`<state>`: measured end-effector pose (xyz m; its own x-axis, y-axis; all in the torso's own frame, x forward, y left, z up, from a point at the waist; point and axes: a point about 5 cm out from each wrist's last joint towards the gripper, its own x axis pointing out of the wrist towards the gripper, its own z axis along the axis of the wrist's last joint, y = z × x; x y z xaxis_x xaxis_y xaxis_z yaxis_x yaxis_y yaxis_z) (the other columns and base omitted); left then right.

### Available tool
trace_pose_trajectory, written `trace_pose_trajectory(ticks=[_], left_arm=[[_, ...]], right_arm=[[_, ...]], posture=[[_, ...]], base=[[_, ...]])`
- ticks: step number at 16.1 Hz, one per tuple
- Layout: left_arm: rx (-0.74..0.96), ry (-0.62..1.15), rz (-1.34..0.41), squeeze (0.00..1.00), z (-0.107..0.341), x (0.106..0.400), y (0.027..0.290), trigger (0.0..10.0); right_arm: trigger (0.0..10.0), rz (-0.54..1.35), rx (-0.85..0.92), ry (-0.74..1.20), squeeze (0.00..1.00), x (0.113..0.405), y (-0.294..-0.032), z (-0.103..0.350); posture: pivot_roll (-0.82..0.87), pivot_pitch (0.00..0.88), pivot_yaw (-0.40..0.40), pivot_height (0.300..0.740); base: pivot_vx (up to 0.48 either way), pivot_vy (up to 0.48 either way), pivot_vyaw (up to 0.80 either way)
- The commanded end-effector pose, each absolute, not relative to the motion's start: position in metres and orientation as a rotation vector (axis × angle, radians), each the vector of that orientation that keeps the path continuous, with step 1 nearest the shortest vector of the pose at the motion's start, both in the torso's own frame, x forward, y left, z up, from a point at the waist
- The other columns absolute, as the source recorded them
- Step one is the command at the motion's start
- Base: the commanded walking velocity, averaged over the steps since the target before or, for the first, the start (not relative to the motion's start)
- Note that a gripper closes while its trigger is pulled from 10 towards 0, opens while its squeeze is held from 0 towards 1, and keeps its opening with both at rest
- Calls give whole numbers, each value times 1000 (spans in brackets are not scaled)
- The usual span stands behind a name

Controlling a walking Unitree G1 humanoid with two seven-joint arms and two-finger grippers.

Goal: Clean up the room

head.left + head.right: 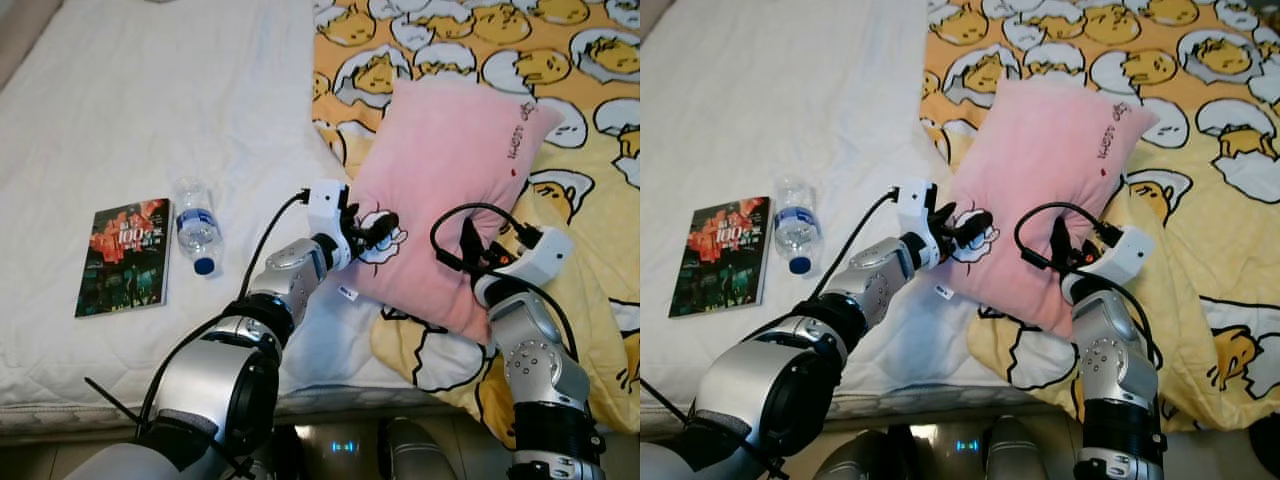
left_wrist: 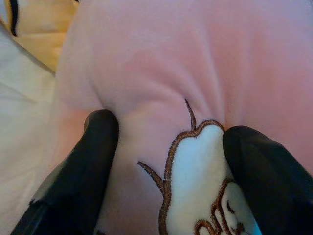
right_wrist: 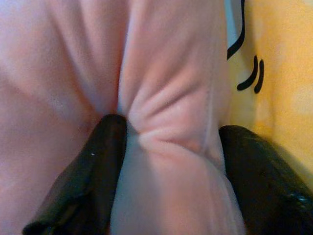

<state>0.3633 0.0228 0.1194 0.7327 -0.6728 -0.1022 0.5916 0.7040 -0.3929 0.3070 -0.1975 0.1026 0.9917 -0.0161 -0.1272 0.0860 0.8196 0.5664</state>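
Note:
A pink pillow (image 1: 450, 150) lies tilted on the bed, partly over the yellow egg-print blanket (image 1: 590, 210). My left gripper (image 1: 372, 232) grips the pillow's near left edge. Its fingers (image 2: 93, 147) dig into the plush on either side of a white embroidered patch (image 2: 200, 161). At the near right edge, my right gripper (image 1: 478, 250) is shut on the pillow. In the right wrist view a bunched fold of pink fabric (image 3: 166, 127) sits squeezed between its two fingers (image 3: 98, 156).
A book with a dark red cover (image 1: 125, 255) and a small water bottle with a blue cap (image 1: 197, 228) lie on the white sheet (image 1: 150, 100) to the left. The bed's front edge (image 1: 350, 400) runs just before my body.

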Motion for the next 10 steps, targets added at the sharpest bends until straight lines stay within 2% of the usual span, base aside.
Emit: trace_pose_trajectory(ticks=[1,5,8,10], left_arm=[[-385,305,-786,0,110,351,2,0],[-481,340,-808,0,107,347,-2,0],[-431,349,-852,0,101,342,-4,0],[-453,319,-752,0,105,352,14,0]], right_arm=[[0,6,623,178,0,304,-181,94],[0,16,628,190,0,294,-179,91],[0,1,586,201,0,290,-182,85],[0,-16,545,204,0,290,-188,81]], posture=[[-384,262,98,740],[-403,278,100,740],[-397,266,107,740],[-369,247,90,740]], base=[[0,0,0],[0,0,0],[0,0,0],[0,0,0]])
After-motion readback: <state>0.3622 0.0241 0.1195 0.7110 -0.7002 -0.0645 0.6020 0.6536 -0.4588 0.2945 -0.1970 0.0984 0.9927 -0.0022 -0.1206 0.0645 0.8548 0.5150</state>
